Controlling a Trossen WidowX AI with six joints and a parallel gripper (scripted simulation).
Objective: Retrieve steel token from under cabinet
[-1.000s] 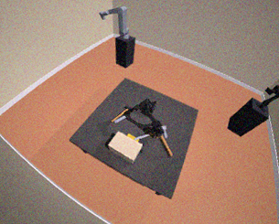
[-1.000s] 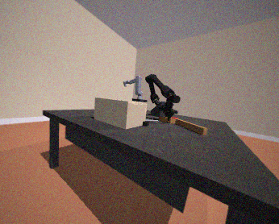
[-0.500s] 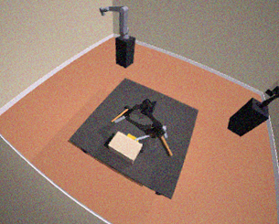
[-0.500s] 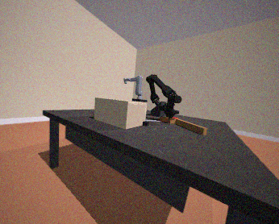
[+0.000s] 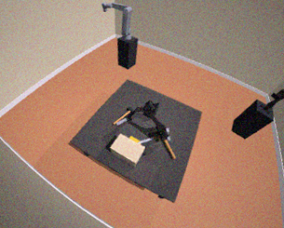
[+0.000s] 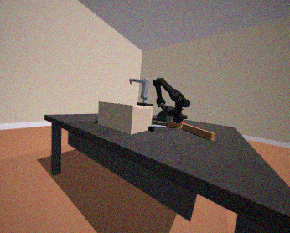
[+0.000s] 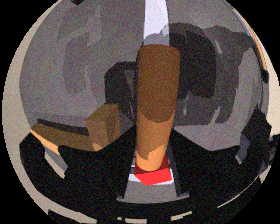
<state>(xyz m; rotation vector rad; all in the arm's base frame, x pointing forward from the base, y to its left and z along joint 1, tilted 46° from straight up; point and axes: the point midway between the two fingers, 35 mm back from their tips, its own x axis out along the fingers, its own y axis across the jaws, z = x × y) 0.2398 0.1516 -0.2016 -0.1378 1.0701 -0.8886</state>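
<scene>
My gripper (image 5: 162, 132) (image 7: 151, 130) is shut on a tool with a brown wooden handle (image 7: 156, 103) and a red butt end (image 7: 151, 177). It holds the tool low over the dark table (image 5: 185, 124) (image 6: 218, 159). The tool's pale flat blade (image 7: 154, 10) (image 5: 147, 139) points at the yellow marked area (image 5: 134, 139) in front of the beige cabinet (image 5: 126, 149) (image 6: 123, 116). The steel token is not visible in any view. The space under the cabinet is hidden.
A second wooden stick (image 5: 169, 149) (image 6: 197, 131) (image 7: 100, 127) lies on the table right beside the gripper. A third stick (image 5: 121, 118) lies to the left of the arm's base (image 5: 149, 107). Two pedestals with other robot arms are on the floor.
</scene>
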